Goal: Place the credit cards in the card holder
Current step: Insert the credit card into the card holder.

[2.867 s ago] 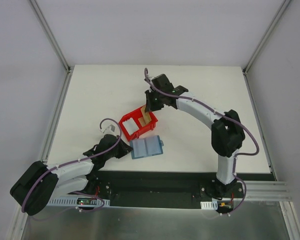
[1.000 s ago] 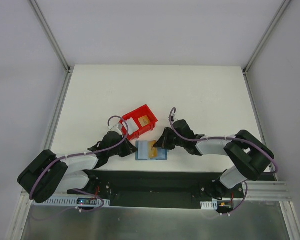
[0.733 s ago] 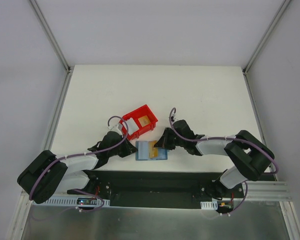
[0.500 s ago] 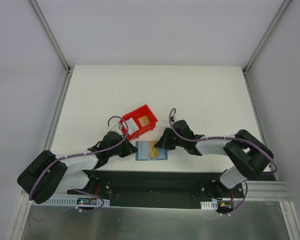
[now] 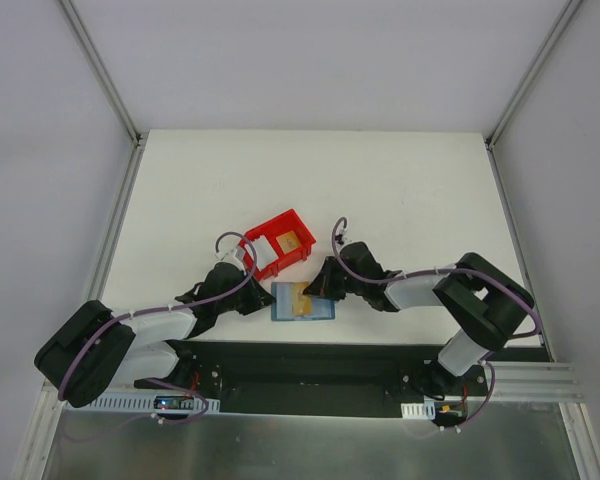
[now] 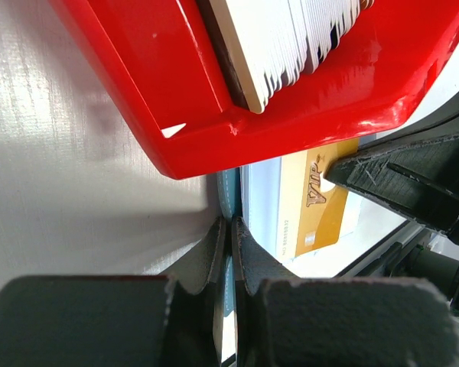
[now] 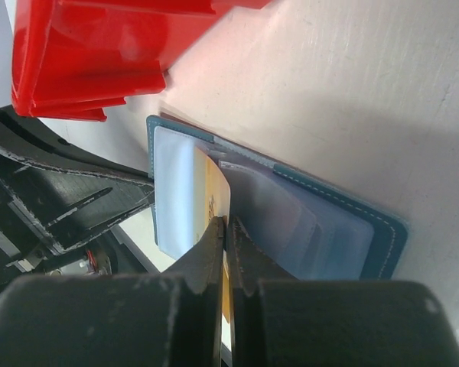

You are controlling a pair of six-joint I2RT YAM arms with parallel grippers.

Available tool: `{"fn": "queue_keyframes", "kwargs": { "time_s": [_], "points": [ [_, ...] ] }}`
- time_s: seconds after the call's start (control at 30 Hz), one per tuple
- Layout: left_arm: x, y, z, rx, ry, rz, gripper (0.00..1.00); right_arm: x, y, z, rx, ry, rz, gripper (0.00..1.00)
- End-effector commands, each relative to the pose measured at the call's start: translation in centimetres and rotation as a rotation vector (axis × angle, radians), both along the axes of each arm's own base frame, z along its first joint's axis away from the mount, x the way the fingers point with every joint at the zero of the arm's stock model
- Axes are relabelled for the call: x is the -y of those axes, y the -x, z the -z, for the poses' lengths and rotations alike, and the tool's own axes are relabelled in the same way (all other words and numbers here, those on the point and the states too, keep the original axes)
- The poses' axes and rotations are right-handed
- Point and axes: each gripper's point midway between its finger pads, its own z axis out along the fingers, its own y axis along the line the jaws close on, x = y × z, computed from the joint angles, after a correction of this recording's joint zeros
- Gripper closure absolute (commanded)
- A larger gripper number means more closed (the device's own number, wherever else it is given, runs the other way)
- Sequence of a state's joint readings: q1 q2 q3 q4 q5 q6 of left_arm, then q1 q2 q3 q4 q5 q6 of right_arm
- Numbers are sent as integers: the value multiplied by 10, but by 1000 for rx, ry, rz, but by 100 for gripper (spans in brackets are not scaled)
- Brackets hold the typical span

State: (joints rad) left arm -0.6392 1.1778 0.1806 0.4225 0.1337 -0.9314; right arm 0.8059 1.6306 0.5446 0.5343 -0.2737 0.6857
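The card holder (image 5: pixel 321 310) lies open near the table's front edge, its pale blue pockets facing up (image 7: pixel 314 225). My left gripper (image 5: pixel 265 300) is shut on its left teal edge (image 6: pixel 229 191). My right gripper (image 5: pixel 313 291) is shut on a gold credit card (image 7: pixel 214 187) marked VIP (image 6: pixel 321 199). The card lies across the holder's middle, its far end against the left pocket. More credit cards (image 6: pixel 291 38) stand as a pale stack in the red bin (image 5: pixel 276 222).
The red bin (image 6: pixel 176 92) sits just behind the card holder, close to both grippers, with its rim (image 7: pixel 99 53) overhanging in the wrist views. The black strip with the arm bases (image 5: pixel 300 365) runs right in front of the holder.
The right gripper has come from the red bin down to the card holder with the gold card. Over the last second it edged slightly left. The left gripper has stayed put.
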Motion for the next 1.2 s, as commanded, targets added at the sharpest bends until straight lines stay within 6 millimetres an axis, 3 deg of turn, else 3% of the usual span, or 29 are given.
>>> {"fn": "queue_keyframes", "kwargs": {
  "time_s": [0.0,0.27,0.4,0.47,0.53,0.63,0.73,0.87,1.17],
  "points": [
    [-39,43,50,-188,-184,6,100,6,12,23,-42,86,30,100],
    [-38,43,50,-190,-177,3,100,-17,18,20,-41,89,14,99],
    [-38,43,50,-188,-176,3,100,-19,15,19,-27,116,6,98],
    [-38,43,49,-186,-176,5,100,-13,14,16,-5,146,7,87],
    [-38,43,49,-184,-176,6,100,-5,10,10,28,178,19,84],
    [-37,42,48,-182,-172,5,100,8,7,0,73,226,34,66],
    [-37,43,48,-183,-172,10,100,13,6,-5,87,254,33,57],
    [-37,43,48,-182,-172,13,100,7,11,-3,68,238,-1,56],
    [-37,43,48,-180,-171,11,100,-32,21,-12,49,162,-119,66]
  ]
}}
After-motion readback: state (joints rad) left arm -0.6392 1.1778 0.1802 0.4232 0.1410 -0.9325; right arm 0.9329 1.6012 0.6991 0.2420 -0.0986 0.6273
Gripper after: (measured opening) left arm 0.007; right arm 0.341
